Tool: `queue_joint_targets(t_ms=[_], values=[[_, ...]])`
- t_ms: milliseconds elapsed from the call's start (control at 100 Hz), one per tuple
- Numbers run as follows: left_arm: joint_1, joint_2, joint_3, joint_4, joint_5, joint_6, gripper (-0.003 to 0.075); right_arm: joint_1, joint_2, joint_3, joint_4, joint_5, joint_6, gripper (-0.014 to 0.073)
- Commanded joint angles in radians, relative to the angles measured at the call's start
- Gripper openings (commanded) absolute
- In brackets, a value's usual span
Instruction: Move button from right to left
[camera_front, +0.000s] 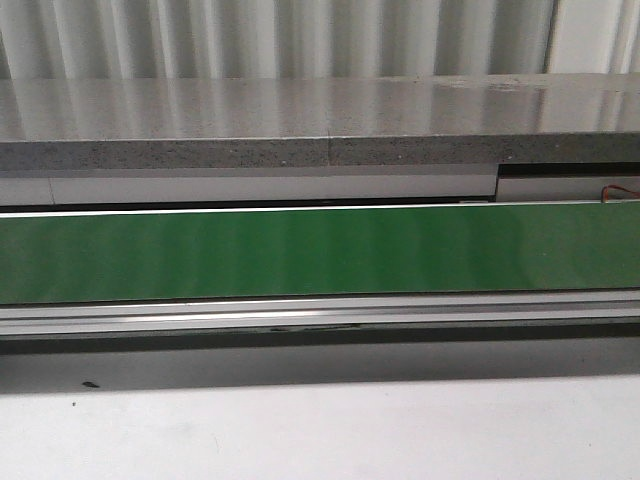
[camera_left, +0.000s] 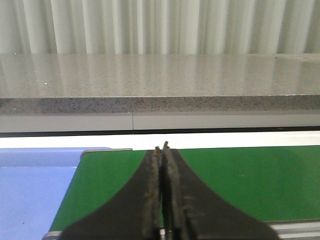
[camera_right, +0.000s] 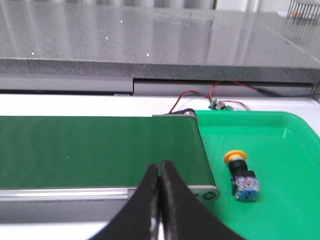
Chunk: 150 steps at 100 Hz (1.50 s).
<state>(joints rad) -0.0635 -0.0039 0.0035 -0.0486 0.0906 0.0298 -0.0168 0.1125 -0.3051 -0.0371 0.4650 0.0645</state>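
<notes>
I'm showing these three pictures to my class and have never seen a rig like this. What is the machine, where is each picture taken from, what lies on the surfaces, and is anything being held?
This is a two-armed robot at a green conveyor belt. The front view looks forward over the belt; no arm shows there. The other two pictures come from cameras on each wrist. The left end effector is shut and holds nothing, above the belt, near a blue surface. The right end effector is also shut and empty. Beside the belt's end lies a green tray with the button on its side: yellow cap, blue block.
</notes>
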Motion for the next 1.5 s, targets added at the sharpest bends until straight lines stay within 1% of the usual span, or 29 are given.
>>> queue_joint_targets(t_ms=[0, 140, 190, 420, 620, 670, 740, 770, 790, 820, 830, 840, 860, 870, 910, 980, 1010, 1140, 1210, 1310, 1490], values=[[-0.003, -0.032, 0.038, -0.005, -0.083, -0.007, -0.0020, -0.007, 0.102, -0.105, -0.010, 0.014, -0.003, -0.0068], [-0.003, -0.032, 0.038, -0.005, -0.083, -0.007, -0.0020, -0.007, 0.249, -0.234, -0.009, 0.207, -0.003, -0.0068], [-0.003, -0.032, 0.038, -0.005, -0.083, -0.007, -0.0020, -0.007, 0.299, -0.271, -0.009, 0.254, -0.003, -0.0068], [-0.003, -0.032, 0.038, -0.005, -0.083, -0.007, -0.0020, -0.007, 0.498, -0.373, -0.009, 0.414, -0.003, -0.0067], [-0.003, -0.032, 0.038, -0.005, -0.083, -0.007, -0.0020, -0.007, 0.655, -0.423, -0.009, 0.496, -0.032, -0.0054], [-0.003, -0.032, 0.038, -0.005, -0.083, -0.007, -0.0020, -0.007, 0.693, -0.433, -0.009, 0.497, -0.038, -0.0018], [-0.003, -0.032, 0.038, -0.005, -0.083, -0.007, -0.0020, -0.007, 0.743, -0.448, -0.009, 0.497, -0.037, 0.0088], [-0.003, -0.032, 0.038, -0.005, -0.083, -0.007, -0.0020, -0.007, 0.763, -0.453, -0.007, 0.497, -0.037, 0.0165], [-0.003, -0.032, 0.038, -0.005, -0.083, -0.007, -0.0020, -0.007, 0.777, -0.458, -0.006, 0.497, -0.037, 0.0200], [-0.003, -0.032, 0.038, -0.005, -0.083, -0.007, -0.0020, -0.007, 0.795, -0.465, -0.004, 0.497, -0.037, 0.0297], [-0.003, -0.032, 0.038, -0.005, -0.083, -0.007, -0.0020, -0.007, 0.800, -0.466, -0.004, 0.497, -0.037, 0.0317], [-0.003, -0.032, 0.038, -0.005, -0.083, -0.007, -0.0020, -0.007, 0.809, -0.469, -0.004, 0.497, -0.037, 0.0358], [-0.003, -0.032, 0.038, -0.005, -0.083, -0.007, -0.0020, -0.007, 0.822, -0.475, -0.002, 0.497, -0.037, 0.0399], [-0.003, -0.032, 0.038, -0.005, -0.083, -0.007, -0.0020, -0.007, 0.826, -0.477, -0.002, 0.497, -0.037, 0.0438], [-0.003, -0.032, 0.038, -0.005, -0.083, -0.007, -0.0020, -0.007, 0.851, -0.487, 0.001, 0.497, -0.037, 0.0544], [-0.003, -0.032, 0.038, -0.005, -0.083, -0.007, -0.0020, -0.007, 0.891, -0.509, 0.003, 0.498, -0.037, 0.0652], [-0.003, -0.032, 0.038, -0.005, -0.083, -0.007, -0.0020, -0.007, 0.907, -0.519, 0.003, 0.500, -0.037, 0.0666], [-0.003, -0.032, 0.038, -0.005, -0.083, -0.007, -0.0020, -0.011, 0.984, -0.585, 0.002, 0.503, -0.037, 0.0643], [-0.003, -0.032, 0.038, -0.005, -0.083, -0.007, -0.0020, -0.038, 1.026, -0.626, -0.001, 0.503, -0.037, 0.0643], [-0.003, -0.032, 0.038, -0.005, -0.083, -0.007, -0.0020, -0.114, 1.089, -0.686, -0.006, 0.503, -0.037, 0.0643], [-0.003, -0.032, 0.038, -0.005, -0.083, -0.007, -0.0020, -0.302, 1.229, -0.783, -0.012, 0.503, -0.037, 0.0643]])
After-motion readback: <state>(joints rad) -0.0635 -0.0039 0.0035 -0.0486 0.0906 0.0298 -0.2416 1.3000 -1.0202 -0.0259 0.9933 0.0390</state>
